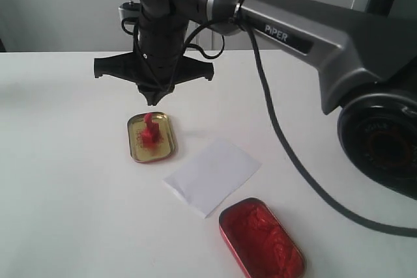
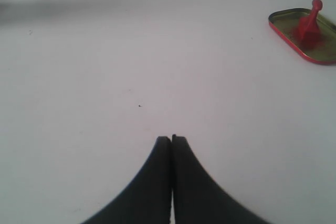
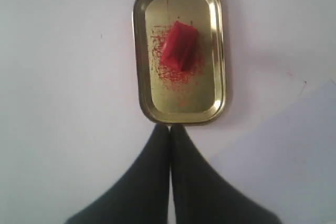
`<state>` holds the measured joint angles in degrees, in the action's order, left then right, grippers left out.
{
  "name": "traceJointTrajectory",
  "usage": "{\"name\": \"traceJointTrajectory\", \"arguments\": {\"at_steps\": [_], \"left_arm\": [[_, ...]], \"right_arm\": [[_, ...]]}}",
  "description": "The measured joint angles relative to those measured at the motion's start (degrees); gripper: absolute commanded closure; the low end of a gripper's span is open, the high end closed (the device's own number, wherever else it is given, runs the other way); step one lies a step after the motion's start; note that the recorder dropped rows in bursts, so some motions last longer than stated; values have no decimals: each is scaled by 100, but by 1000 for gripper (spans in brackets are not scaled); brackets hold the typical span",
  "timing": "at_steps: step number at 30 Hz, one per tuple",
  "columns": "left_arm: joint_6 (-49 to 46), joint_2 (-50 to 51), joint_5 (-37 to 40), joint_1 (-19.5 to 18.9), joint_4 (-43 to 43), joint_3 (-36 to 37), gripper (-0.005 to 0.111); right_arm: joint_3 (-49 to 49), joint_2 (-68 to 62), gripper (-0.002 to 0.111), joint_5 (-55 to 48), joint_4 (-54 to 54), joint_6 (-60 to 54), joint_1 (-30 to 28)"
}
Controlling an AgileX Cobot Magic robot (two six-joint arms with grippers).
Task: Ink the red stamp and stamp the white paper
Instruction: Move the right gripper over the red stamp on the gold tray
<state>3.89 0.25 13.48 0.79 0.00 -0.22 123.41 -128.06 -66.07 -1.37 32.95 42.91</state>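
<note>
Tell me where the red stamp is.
The red stamp stands in the gold tin, left of centre in the exterior view; the right hand hangs just above it and the white paper lies to the tin's right.

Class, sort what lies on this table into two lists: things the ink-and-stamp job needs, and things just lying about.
Needed for the job: red stamp; white paper; tin of red ink paste.
Just lying about: gold tin, red-smudged, where the stamp stands.
</note>
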Motion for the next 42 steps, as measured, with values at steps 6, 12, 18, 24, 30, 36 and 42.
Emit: {"name": "traceJointTrajectory", "arguments": {"at_steps": [6,12,18,24,30,36,42], "left_arm": [[0,0,0,0,0,0,107],[0,0,0,0,0,0,107],[0,0,0,0,0,0,107],[0,0,0,0,0,0,107],[0,0,0,0,0,0,107],[0,0,0,0,0,0,107],[0,0,0,0,0,0,107]], "right_arm": [[71,-91,108,406,39,0,0],[83,-91,108,551,57,0,0],[96,-91,108,670,442,46,0],[558,-352,108,487,892,355,0],[1328,-900,108,37,912,801,0],[1855,-1185,108,-210,245,1322,39],[1896,-1444,108,-268,-127,1784,74]]}}
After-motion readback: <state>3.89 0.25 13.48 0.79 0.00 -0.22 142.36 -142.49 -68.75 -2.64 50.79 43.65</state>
